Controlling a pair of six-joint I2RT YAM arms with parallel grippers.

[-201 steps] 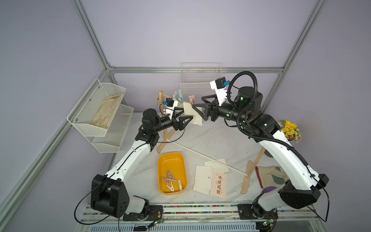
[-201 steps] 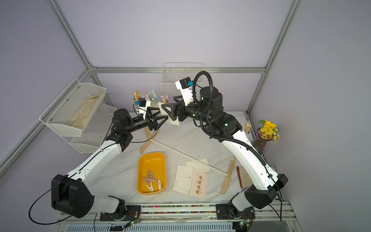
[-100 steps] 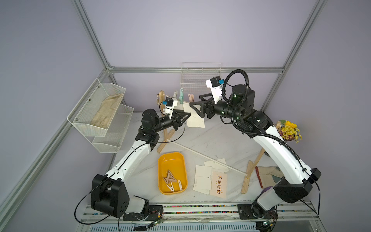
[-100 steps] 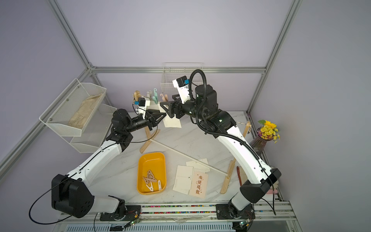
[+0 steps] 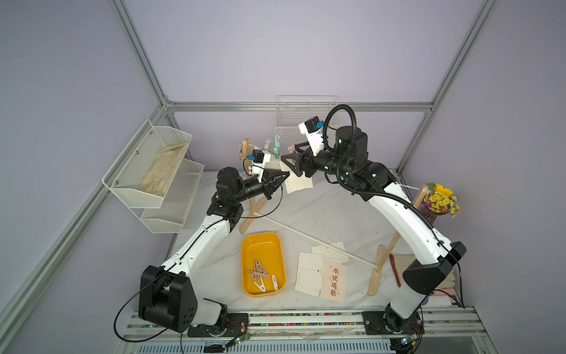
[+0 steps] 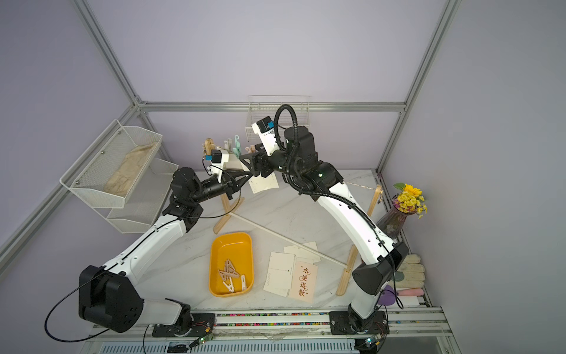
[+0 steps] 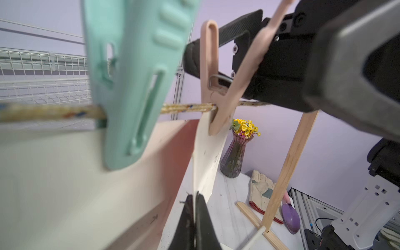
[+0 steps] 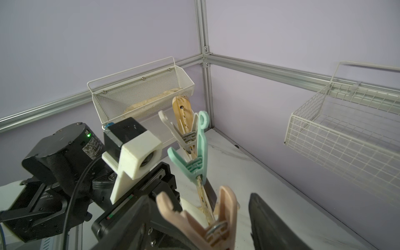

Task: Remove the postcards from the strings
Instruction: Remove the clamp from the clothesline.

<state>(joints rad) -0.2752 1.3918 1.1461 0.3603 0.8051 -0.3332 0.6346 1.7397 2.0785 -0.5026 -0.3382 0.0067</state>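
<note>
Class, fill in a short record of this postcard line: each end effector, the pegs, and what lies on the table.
Left end effector: shut on the hanging postcard at its left edge
Right end effector: open, jaws either side of the pink peg
Pink peg: clips that postcard to the string
Mint peg: on the string, over another card
Table: loose postcards beside the yellow tray
</note>
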